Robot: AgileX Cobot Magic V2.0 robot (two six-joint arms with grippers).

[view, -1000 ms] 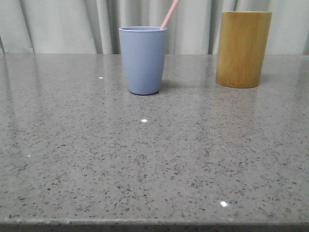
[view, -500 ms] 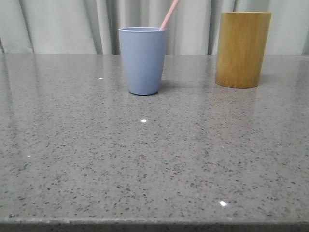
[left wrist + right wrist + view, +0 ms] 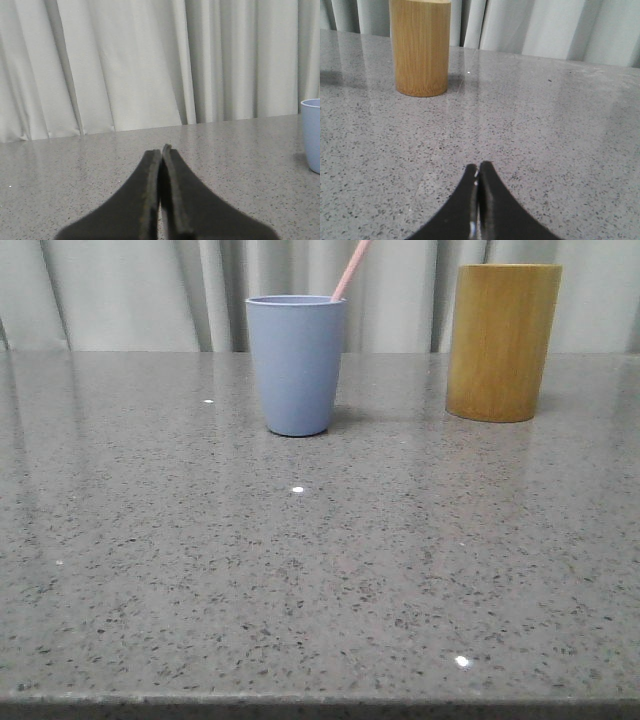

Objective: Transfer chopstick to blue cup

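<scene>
Chopstick (image 3: 351,269): pale pink, thin, straight. Stands inside the blue cup, lower part hidden by the cup wall, upper part rising past the rim and leaning toward the right, running out of the top of the front view.

Blue cup (image 3: 296,365): matte greyish-blue tumbler, tapering to the base, upright on the table (image 3: 320,570), toward the far edge and a little left of centre in the front view. One side of it (image 3: 311,134) also appears at the edge of the left wrist view.

Bamboo cup (image 3: 503,342): yellow-brown cylinder, taller than the blue cup, upright, well apart from it on the right, about equally far back. Seen again in the right wrist view (image 3: 420,47), ahead of that gripper and off to one side.

Left gripper (image 3: 161,152): dark fingers pressed together tip to tip, nothing between them; hovers low over the table, apart from the blue cup.

Right gripper (image 3: 478,170): fingers likewise closed against each other, empty; low over the table, well short of the bamboo cup.

Table: grey speckled stone, glossy, with small light glints.

Curtain (image 3: 130,295): pale, pleated, behind the table's far edge.
</scene>
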